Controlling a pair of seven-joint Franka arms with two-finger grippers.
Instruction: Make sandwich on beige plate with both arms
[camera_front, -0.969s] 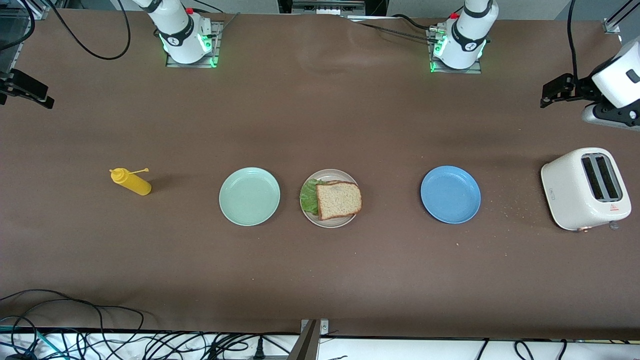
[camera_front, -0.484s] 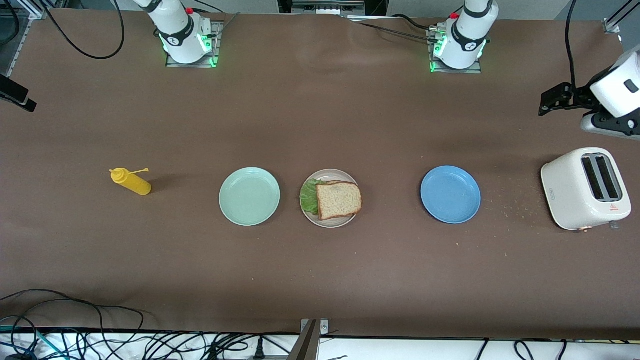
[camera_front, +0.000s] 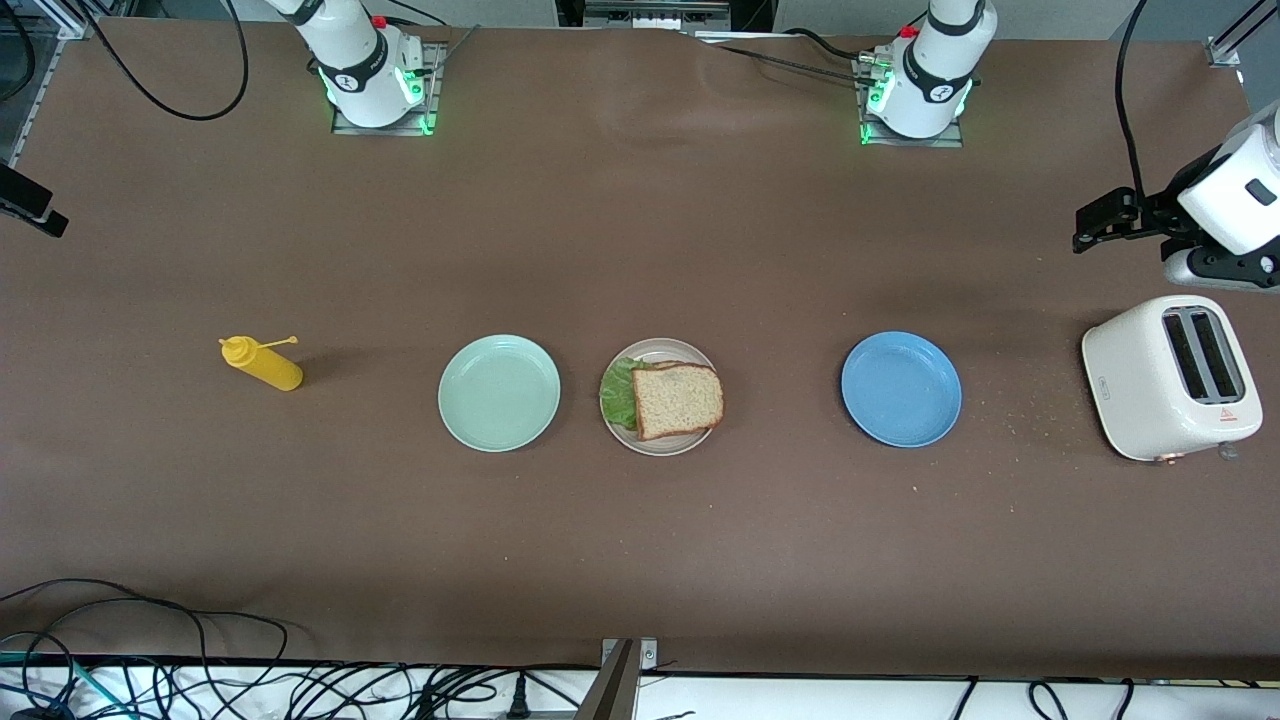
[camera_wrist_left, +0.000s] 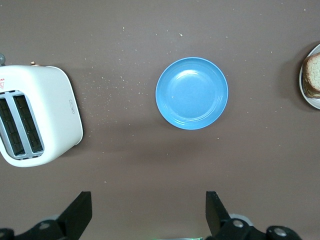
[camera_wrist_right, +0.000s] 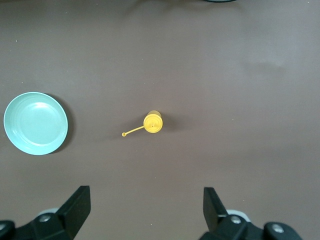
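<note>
at centre frame the sandwich (camera_front: 676, 400) sits stacked on the beige plate (camera_front: 657, 349), lettuce (camera_front: 618, 392) poking out at one edge, top slice hanging a touch over the rim. risk now: any nudge could slide that slice off. left gripper (camera_wrist_left: 149, 216) hovers with jaws wide and empty over bare table by the blue plate (camera_wrist_left: 192, 93) and toaster (camera_wrist_left: 36, 121); right gripper (camera_wrist_right: 146, 212) likewise spread over the yellow bottle (camera_wrist_right: 152, 123) and green plate (camera_wrist_right: 35, 123). writing: only a red warning sticker on the toaster, unreadable.
</note>
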